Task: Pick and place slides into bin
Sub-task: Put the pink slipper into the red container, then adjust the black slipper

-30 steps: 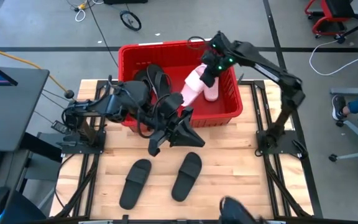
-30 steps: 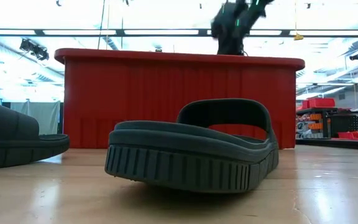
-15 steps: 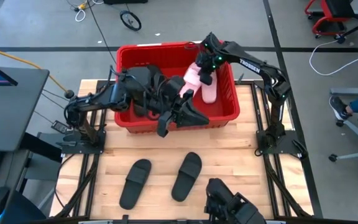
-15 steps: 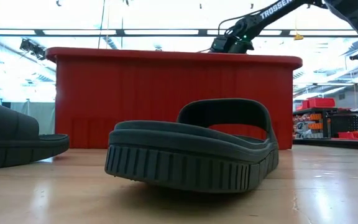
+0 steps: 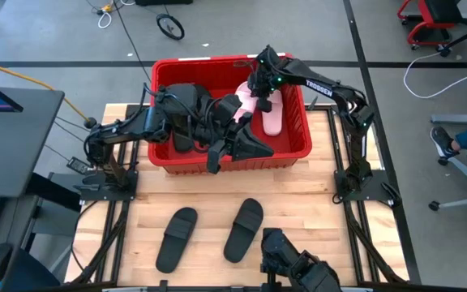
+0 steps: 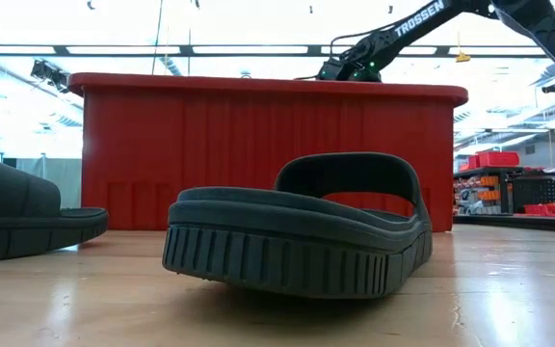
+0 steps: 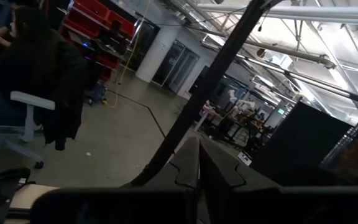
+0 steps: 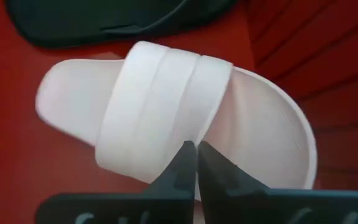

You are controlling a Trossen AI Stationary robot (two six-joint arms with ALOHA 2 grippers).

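The red bin [image 5: 217, 62] stands at the table's far side; its near wall fills the low view [image 6: 258, 154]. In it lie two pale pink slides [image 5: 245, 96] [image 5: 272, 120] and black slides [image 5: 186, 105], partly hidden under my left arm. Two black slides [image 5: 177, 238] [image 5: 244, 229] rest sole-down on the table; the low view shows them close up [image 6: 297, 231] [image 6: 27, 217]. My right gripper [image 5: 258, 79] is shut, low in the bin, right over one pink slide's strap [image 8: 166, 106]. My left gripper [image 5: 262, 150] is shut and empty above the bin's near part. My right gripper's shut fingertips [image 8: 185, 163] point down at the pink slide's strap, at its edge beside the footbed [image 8: 211, 127]. I cannot tell whether they touch it. The slide lies strap-up on the bin's floor.
A black slide [image 8: 117, 22] lies just beyond the pink one in the bin. A dark object [image 5: 294, 264] shows at the table's near edge. Bare wood lies between the bin and the two slides on the table.
My right gripper has gone toward the table's left and far edges inside the bin, and the pink slide beside it has shifted the same way. My left gripper has gone from over the bin's near wall toward the far edge, and now hangs over the bin.
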